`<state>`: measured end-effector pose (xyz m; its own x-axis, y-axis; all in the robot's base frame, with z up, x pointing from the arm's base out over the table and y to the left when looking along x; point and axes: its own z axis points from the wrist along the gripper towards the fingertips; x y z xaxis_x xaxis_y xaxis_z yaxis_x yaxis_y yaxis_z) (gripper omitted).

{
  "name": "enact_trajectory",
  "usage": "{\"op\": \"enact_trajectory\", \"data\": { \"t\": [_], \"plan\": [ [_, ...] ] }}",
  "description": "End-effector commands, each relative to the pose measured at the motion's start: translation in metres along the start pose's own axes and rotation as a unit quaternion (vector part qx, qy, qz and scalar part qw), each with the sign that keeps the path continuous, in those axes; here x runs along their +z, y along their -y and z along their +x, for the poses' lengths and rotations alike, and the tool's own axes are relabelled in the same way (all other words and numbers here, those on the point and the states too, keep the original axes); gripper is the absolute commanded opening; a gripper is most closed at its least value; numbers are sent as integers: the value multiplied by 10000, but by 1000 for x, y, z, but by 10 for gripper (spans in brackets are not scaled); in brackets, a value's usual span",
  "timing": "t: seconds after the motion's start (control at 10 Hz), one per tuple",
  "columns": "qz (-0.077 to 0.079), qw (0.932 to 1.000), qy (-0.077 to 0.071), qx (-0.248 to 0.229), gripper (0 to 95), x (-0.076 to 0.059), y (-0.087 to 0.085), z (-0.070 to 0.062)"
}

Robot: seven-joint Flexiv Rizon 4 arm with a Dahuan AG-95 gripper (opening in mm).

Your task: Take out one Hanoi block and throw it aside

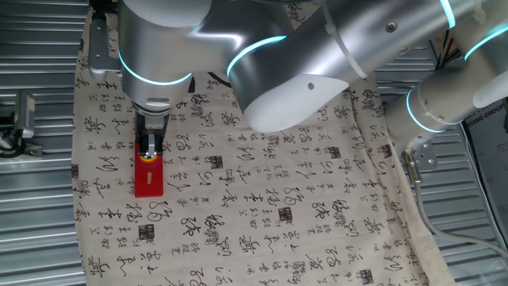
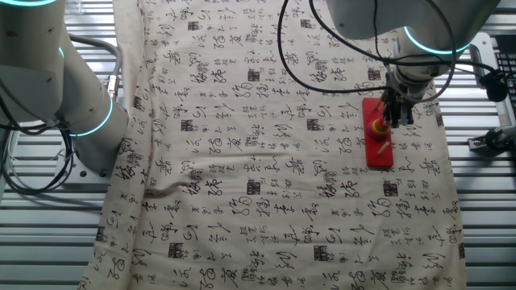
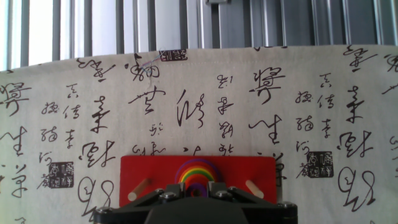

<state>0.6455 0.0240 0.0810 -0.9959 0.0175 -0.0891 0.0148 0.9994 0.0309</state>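
The tablecloth is cream fabric printed all over with black brush-written Chinese characters and small square seal marks; none can be read with certainty. In one fixed view, white letters on the dark panel at the 3 o'clock edge appear to spell "GROUP", the rest cut off.

At about 9 o'clock in that view lies the red base, a flat rectangular board on the cloth, with the gripper directly above its middle. In the other fixed view the same board sits near 2 o'clock, carrying a stack of coloured rings on one peg and a bare wooden peg just beside it.

The hand view shows the board at 6 o'clock, a bare peg leaning at each side and the rainbow stack in the middle. The Hanoi block, the small purple ring, sits atop that stack at the centre, right at the gripper's fingertips. The fingers are close together around it, but whether they grip it I cannot tell
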Motion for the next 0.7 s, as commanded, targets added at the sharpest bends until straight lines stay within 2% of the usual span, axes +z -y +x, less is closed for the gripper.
{"op": "enact_trajectory", "data": {
  "t": [0.1,0.7],
  "plan": [
    [3,10000,1,5,0,-1,0,0],
    [-1,10000,11,8,0,-4,0,1]
  ]
}}
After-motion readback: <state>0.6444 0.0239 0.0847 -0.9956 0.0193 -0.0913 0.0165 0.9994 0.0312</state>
